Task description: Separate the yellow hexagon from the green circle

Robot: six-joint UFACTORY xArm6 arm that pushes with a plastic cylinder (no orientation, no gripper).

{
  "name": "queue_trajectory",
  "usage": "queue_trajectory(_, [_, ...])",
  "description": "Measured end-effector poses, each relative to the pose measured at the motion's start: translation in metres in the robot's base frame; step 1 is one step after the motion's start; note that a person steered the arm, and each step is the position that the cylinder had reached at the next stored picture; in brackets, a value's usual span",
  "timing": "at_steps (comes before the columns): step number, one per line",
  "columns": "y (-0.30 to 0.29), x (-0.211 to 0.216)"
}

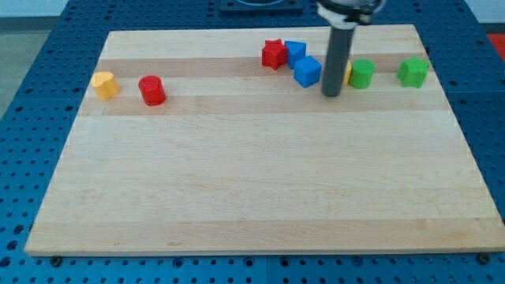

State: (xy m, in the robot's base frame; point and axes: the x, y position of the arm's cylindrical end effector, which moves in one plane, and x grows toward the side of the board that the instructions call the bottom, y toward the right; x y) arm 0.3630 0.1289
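The green circle block (361, 73) sits near the view's top right on the wooden board (260, 173). A sliver of the yellow hexagon (348, 72) shows just left of it, touching or nearly touching it, mostly hidden behind my rod. My tip (331, 94) rests on the board just below and left of the yellow hexagon, right of the blue cube (308, 71).
A red star-like block (274, 54) and a second blue block (294, 52) sit left of the blue cube. A green star-like block (413, 72) lies at the far right. A yellow block (104, 84) and a red cylinder (151, 90) lie at the left.
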Motion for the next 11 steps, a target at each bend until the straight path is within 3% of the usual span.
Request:
queue_trajectory(1, [0.033, 0.002])
queue_trajectory(3, [0.046, 0.005])
queue_trajectory(11, [-0.039, -0.094])
